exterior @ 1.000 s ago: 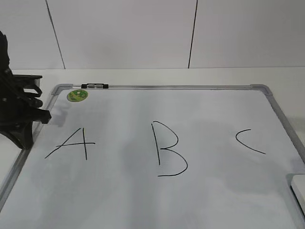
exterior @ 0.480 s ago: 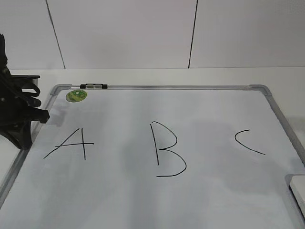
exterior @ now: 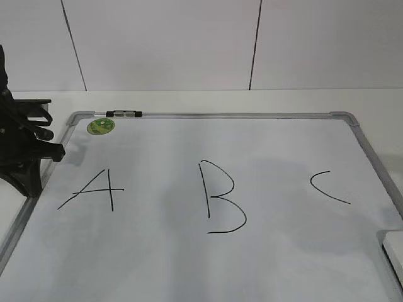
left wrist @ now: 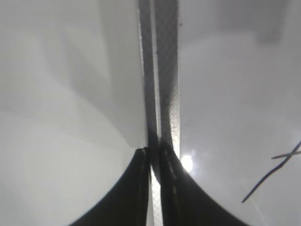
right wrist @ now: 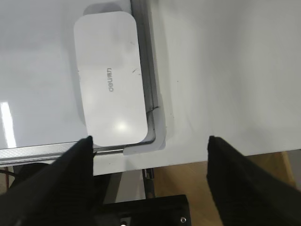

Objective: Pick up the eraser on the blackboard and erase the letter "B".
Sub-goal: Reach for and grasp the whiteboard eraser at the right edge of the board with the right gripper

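The blackboard [exterior: 264,115] is a white board with a silver-grey frame that fills the table. The black letter "B" [exterior: 221,198] stands in its middle, between an "A" [exterior: 94,189] and a "C" [exterior: 326,185]. The white eraser [right wrist: 110,77] lies flat in the board's near right corner; only its edge [exterior: 395,248] shows in the exterior view. My right gripper [right wrist: 148,141] is open wide and empty, above the table edge just beyond that corner. My left gripper [exterior: 28,151] is shut, its tips [left wrist: 154,157] over the board's left frame [left wrist: 165,70].
A black-and-silver marker [exterior: 124,114] lies on the board's far frame, beside a round green sticker [exterior: 101,126]. A white wall stands behind the table. Past the table's near right edge, wooden floor [right wrist: 197,188] and a black robot base [right wrist: 141,209] show.
The board and my left gripper shifted a little to the left a second ago. Nothing has moved in the last half second.
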